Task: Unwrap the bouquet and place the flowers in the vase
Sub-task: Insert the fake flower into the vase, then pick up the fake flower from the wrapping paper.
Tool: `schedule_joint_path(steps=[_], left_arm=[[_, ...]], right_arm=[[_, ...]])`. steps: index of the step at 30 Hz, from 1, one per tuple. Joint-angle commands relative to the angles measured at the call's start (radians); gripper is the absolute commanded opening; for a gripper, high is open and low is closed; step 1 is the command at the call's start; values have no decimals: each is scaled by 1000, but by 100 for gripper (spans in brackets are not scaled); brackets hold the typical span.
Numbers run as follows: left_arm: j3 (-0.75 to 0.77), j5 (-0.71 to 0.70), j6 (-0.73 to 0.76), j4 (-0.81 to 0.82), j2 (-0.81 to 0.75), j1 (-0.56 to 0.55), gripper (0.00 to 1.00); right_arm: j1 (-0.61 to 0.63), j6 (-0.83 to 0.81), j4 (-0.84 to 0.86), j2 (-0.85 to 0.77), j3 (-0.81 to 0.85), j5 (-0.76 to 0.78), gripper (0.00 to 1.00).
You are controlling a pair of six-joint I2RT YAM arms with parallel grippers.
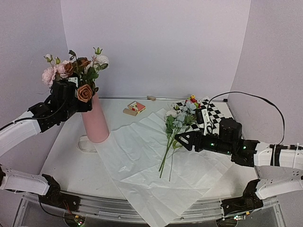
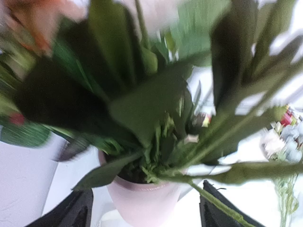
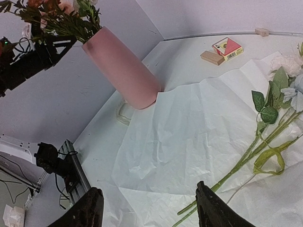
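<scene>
My left gripper (image 2: 146, 187) is raised at the mouth of the vase (image 1: 96, 124), fingers (image 2: 71, 213) spread wide and closed on nothing. The left wrist view shows the pink rim and a blurred mass of green leaves between them. The vase stands upright toward the table's (image 1: 66, 161) left edge, touching the far left border of the paper (image 1: 156, 165). It holds a bunch of flowers (image 1: 75, 66) in pink, white and rust-brown. My right gripper (image 3: 149, 187) hangs low over the paper near its right side, fingers (image 3: 213, 208) spread and gripping nothing. The cut ends of the loose flowers (image 1: 173, 132) lie just beside its right finger. These white and pale blue blooms lie flat on the open sheet, heads toward the far edge and stems running toward the near edge. A pale looped ribbon (image 3: 267, 163) rests against the stems. A checkered mat (image 1: 210, 113) lies at the far right corner, with small coloured blocks (image 1: 192, 99) on its far end. Near the far edge sit a small red and yellow box (image 3: 227, 48) and a plain wooden block (image 3: 211, 57). The printing on the box is too small to read.
</scene>
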Motion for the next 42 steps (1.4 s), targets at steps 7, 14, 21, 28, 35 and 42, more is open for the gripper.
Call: schedule_joint_path(steps=[7, 14, 21, 28, 35, 42], left_arm=[[33, 110, -116, -113, 134, -3, 59], [-26, 95, -168, -130, 142, -3, 66], [-81, 165, -219, -131, 144, -3, 76], [-135, 218, -267, -156, 127, -3, 79], [-216, 337, -320, -175, 98, -3, 84], [-319, 486, -413, -189, 13, -3, 87]], right_arm=[[-2, 5, 56, -9, 34, -14, 68], [-3, 7, 58, -5, 26, -11, 68], [-3, 7, 58, -8, 25, -14, 68], [-2, 12, 58, -17, 17, -17, 68], [-2, 38, 12, 23, 31, 29, 67], [-3, 102, -71, 43, 34, 159, 67]])
